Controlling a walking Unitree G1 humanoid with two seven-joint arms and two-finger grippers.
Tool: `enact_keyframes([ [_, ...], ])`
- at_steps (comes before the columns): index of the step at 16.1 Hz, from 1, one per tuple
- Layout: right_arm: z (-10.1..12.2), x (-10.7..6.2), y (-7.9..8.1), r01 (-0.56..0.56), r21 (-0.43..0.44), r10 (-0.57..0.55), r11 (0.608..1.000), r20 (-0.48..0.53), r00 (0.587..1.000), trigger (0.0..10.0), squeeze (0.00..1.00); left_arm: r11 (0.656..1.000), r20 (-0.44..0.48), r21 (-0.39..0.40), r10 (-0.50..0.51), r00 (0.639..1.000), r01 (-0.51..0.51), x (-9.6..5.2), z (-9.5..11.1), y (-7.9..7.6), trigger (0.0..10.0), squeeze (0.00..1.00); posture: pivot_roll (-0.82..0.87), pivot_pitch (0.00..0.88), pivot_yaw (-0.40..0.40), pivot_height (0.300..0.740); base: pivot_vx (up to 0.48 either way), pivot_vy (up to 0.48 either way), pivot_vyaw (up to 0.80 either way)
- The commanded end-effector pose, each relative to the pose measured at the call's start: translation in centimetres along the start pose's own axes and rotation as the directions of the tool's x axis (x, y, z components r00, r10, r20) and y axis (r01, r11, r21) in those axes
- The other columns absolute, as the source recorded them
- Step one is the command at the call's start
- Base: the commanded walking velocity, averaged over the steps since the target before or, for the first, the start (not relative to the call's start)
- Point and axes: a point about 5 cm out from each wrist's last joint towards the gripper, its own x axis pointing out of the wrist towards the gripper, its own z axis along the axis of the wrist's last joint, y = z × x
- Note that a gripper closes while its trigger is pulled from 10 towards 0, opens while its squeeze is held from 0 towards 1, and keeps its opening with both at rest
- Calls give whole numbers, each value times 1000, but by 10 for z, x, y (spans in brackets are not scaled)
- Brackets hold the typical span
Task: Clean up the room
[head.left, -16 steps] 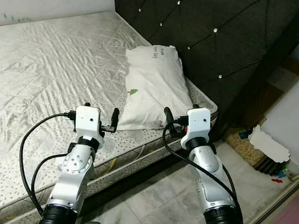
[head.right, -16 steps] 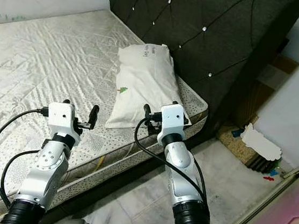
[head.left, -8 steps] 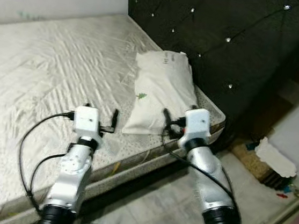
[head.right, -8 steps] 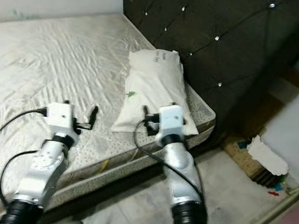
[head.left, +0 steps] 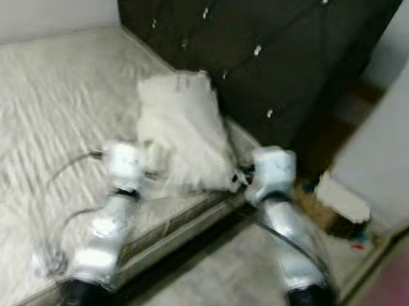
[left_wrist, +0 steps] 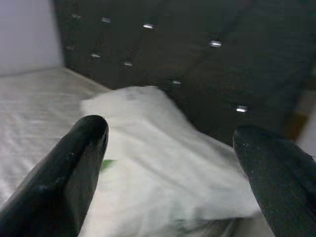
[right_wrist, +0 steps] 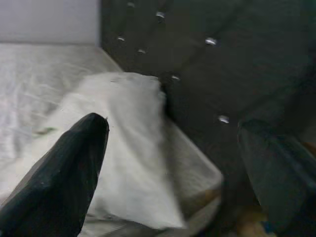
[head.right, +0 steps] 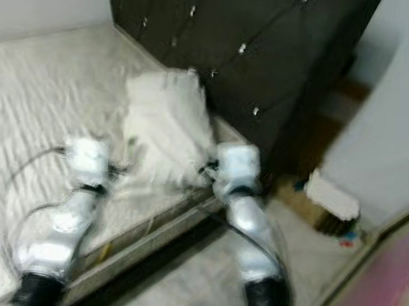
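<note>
Both your claws were spread wide with nothing in them, the left gripper (left_wrist: 168,163) and right gripper (right_wrist: 173,168) each aimed at the pillow (head.left: 179,132). Compared with a second ago everything had smeared and slid sideways, so that was your camera swinging, not the stuff moving, and I'd guess you were still lining up rather than grabbing. The pillow lay at the mattress (head.left: 30,126) corner by the dark tufted headboard (head.left: 275,50), with clutter (head.left: 342,206) on the floor (head.left: 226,288) past the bed's edge.

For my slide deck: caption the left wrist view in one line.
Left gripper, fingers open, facing a white pillow on the mattress before a dark tufted headboard.
</note>
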Motion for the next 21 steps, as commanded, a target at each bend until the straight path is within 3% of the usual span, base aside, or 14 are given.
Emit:
enact_keyframes([
  [1, 11, 6, 15, -40, 35, 39, 999, 42, 998, 10000, 0, 999, 1, 29, 42, 999, -42, -1, 1, 17, 10000, 0, 96, 0, -44, 740, 0, 0, 0],
  [4, 11, 6, 15, -41, 3, 41, 999, 38, 998, 10000, 0, 998, 1, 20, 54, 999, -54, -1, 0, 16, 10000, 0, 94, 0, -42, 740, 0, 0, 183],
  [16, 11, 7, 14, -32, 9, 32, 999, 35, 999, 10000, 0, 998, 23, 53, 17, 1000, -18, 2, 4, 10, 10000, 0, 89, 0, -39, 740, 0, 0, 795],
  [18, 10, 7, 14, -31, 10, 30, 999, 34, 999, 10000, 0, 999, 18, 34, 30, 999, -31, 2, 3, 12, 10000, 0, 90, 0, -39, 740, 0, 0, 794],
  [20, 11, 8, 13, -26, 13, 26, 1000, 35, 999, 10000, 0, 999, 28, -51, 20, 999, -19, 2, 3, 15, 10000, 0, 89, 0, -39, 740, 0, 0, 691],
  [21, 11, 8, 13, -23, 16, 22, 1000, 34, 999, 10000, 0, 999, 32, -33, 41, 999, -40, 1, 4, 17, 10000, 0, 88, 0, -39, 740, 0, 0, 506],
])
